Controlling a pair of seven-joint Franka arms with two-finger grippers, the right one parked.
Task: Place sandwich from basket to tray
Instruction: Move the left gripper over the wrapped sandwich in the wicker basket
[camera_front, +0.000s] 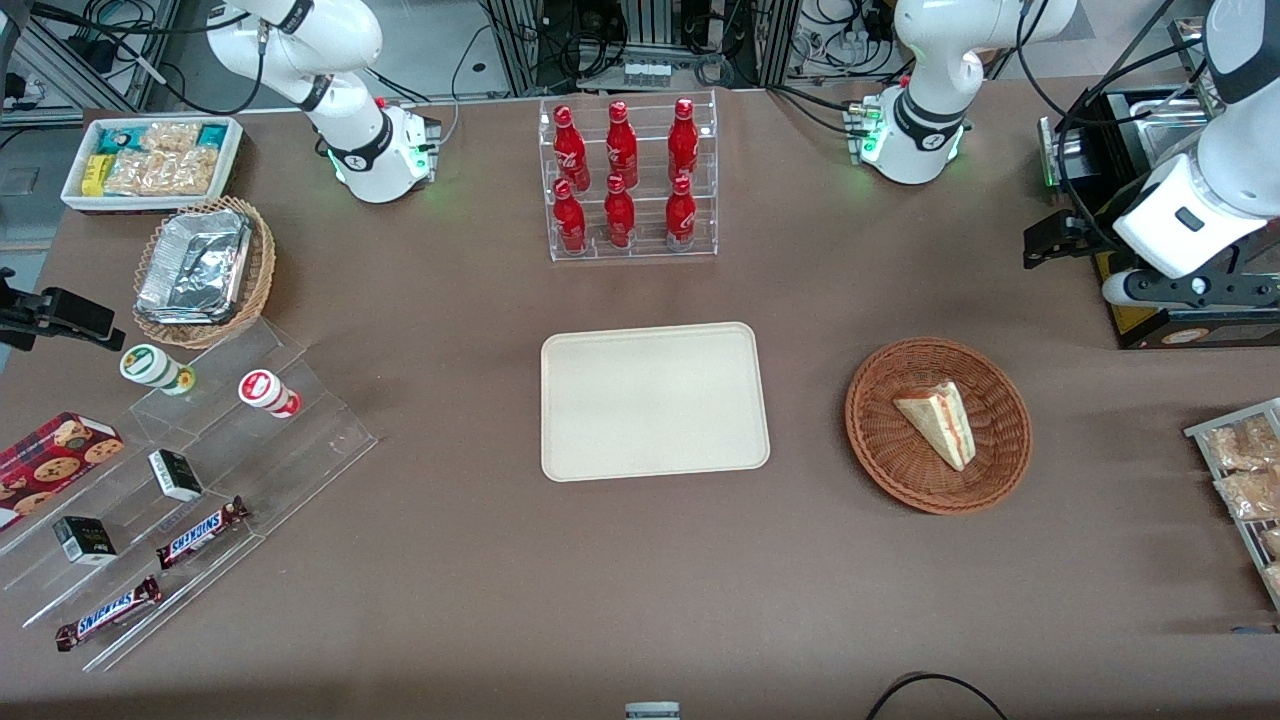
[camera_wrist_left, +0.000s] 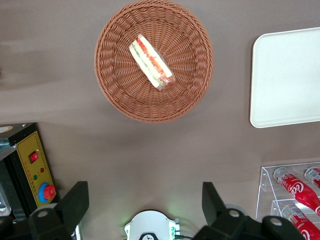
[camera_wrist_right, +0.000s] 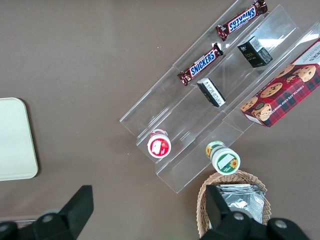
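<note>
While your gripper (camera_wrist_left: 145, 207) hung wide open and empty, well above the basket (camera_wrist_left: 154, 61), the sandwich (camera_wrist_left: 151, 62) lay inside it, long axis diagonal to the fingers.

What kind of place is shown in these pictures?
Probably a robotics lab staged as a snack shop: cables and equipment racks line the table's edge, cola bottles fill a clear rack, Snickers bars lie on display steps. The gripper, open, hangs above the table near the basket.

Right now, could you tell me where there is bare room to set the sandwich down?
The tray is wholly bare. Bare table lies between it and the basket holding the sandwich. The open gripper hangs above the table, farther from the front camera. It's crowded toward the parked arm's end.
</note>
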